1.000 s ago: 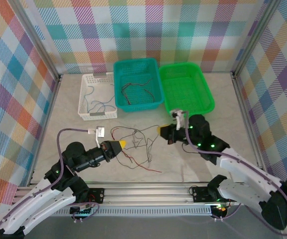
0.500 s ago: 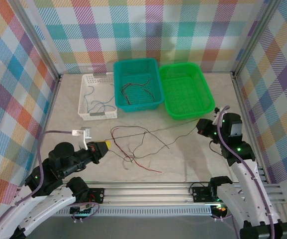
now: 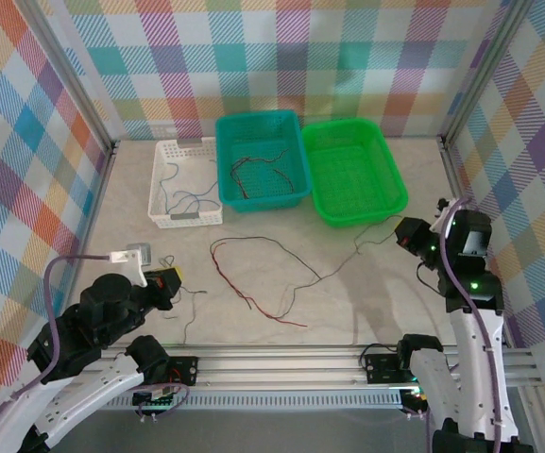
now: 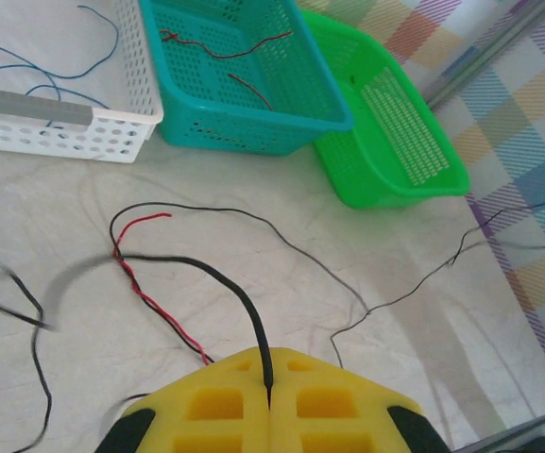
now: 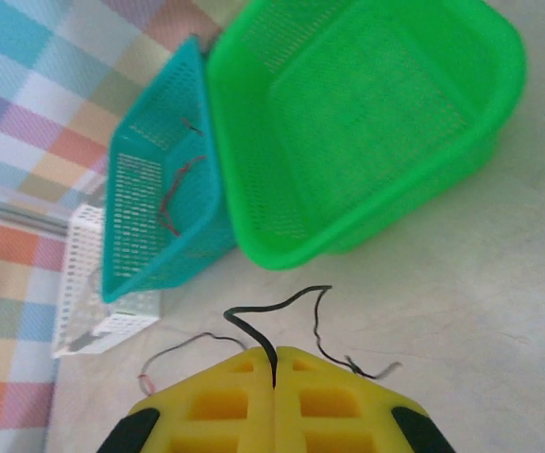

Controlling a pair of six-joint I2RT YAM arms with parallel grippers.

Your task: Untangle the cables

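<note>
Several thin cables lie spread on the table. My left gripper (image 3: 165,280) (image 4: 268,354) sits at the near left, shut on a black cable (image 4: 227,279) that curves away from its yellow fingers. A red cable (image 3: 274,316) (image 4: 157,300) and a dark looping cable (image 3: 253,243) rest mid-table. My right gripper (image 3: 406,236) (image 5: 274,351) is at the right, beside the green basket, shut on another thin black cable (image 3: 360,245) (image 5: 270,314) that runs left toward the middle.
Three baskets stand at the back: a white one (image 3: 156,179) holding blue wires, a teal one (image 3: 223,160) holding dark and red wires, and a green one (image 3: 397,179). Metal frame rails border the table on both sides and at the front.
Both grippers have drawn apart, the left one back to the left and the right one further right. The cable bundle in the middle has stretched out and loosened.
</note>
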